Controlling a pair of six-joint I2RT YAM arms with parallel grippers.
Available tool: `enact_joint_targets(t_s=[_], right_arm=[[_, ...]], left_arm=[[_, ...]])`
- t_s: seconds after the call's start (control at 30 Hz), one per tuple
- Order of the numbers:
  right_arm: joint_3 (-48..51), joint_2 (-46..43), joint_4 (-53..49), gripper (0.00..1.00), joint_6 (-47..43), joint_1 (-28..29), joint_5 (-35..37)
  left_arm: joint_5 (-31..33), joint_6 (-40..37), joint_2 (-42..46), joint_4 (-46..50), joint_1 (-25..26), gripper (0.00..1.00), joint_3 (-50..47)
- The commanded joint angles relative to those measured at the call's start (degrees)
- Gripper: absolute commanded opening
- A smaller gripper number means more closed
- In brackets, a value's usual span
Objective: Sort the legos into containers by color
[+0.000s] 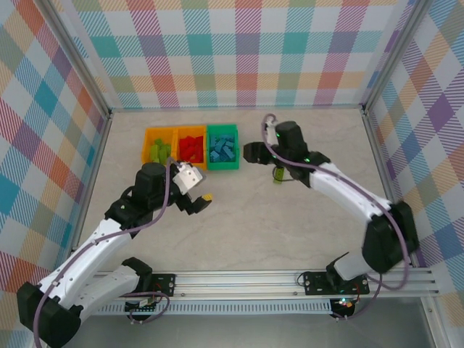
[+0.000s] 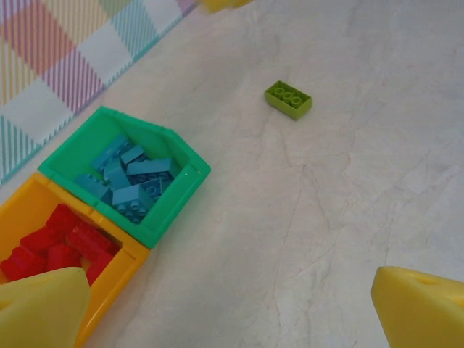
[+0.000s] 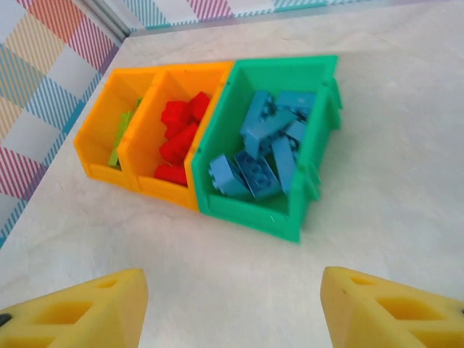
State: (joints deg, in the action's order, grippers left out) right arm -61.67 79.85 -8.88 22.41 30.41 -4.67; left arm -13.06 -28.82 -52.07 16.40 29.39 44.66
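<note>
Three bins stand in a row at the back. The left orange bin (image 1: 147, 143) holds lime legos (image 1: 161, 151), the middle orange bin (image 1: 191, 130) red legos (image 1: 191, 148), and the green bin (image 1: 222, 166) light blue legos (image 1: 222, 148). One lime lego (image 1: 278, 174) lies on the table, under my right arm; it also shows as the lime lego (image 2: 288, 99). My left gripper (image 1: 199, 186) is open and empty in front of the bins. My right gripper (image 1: 251, 152) is open and empty just right of the green bin, facing the row of bins (image 3: 250, 210).
Metal frame posts (image 1: 87, 80) and checkered walls close the table on three sides. Bare marble tabletop (image 1: 290, 225) spreads in front of the bins and to the right. A rail (image 1: 239, 279) with the arm bases runs along the near edge.
</note>
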Motion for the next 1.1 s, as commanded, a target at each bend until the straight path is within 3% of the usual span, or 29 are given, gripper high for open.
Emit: enact_joint_targets(t_s=[0.0, 0.13, 0.3, 0.4, 0.63, 0.8, 0.9, 1.07], right_arm=[[9.0, -8.3, -4.1, 0.67, 4.5, -2.3, 2.4], [15.1, -19.6, -15.9, 0.72, 7.3, -5.1, 4.5], [17.4, -32.4, -29.7, 0.83, 10.5, -7.2, 3.0], [16.3, -35.9, -36.9, 0.86, 11.9, -7.3, 2.5], [16.7, -44.0, -45.6, 0.96, 14.6, -7.3, 1.6], [17.7, -48.0, -48.1, 0.98, 15.7, -7.3, 0.4], [18.4, -48.9, -48.6, 1.00, 15.5, -7.3, 0.2], [19.1, -49.2, -48.6, 1.00, 15.3, -7.2, -0.8]], left_arm=[[5.8, 14.7, -3.2, 1.9, 0.5, 1.00, 6.8], [8.6, 30.7, -10.1, 8.0, 2.9, 0.98, 16.7], [15.9, 47.3, -22.7, 9.0, 13.4, 0.96, 24.7], [15.8, 52.3, -34.0, 11.0, 17.4, 0.96, 32.0], [16.1, 53.0, -59.1, 17.2, 20.4, 0.98, 53.6], [20.1, 49.6, -78.1, 26.2, 20.4, 1.00, 74.7], [18.7, 46.6, -87.7, 32.1, 20.5, 1.00, 87.6], [17.1, 45.6, -94.1, 32.5, 20.5, 0.99, 93.7]])
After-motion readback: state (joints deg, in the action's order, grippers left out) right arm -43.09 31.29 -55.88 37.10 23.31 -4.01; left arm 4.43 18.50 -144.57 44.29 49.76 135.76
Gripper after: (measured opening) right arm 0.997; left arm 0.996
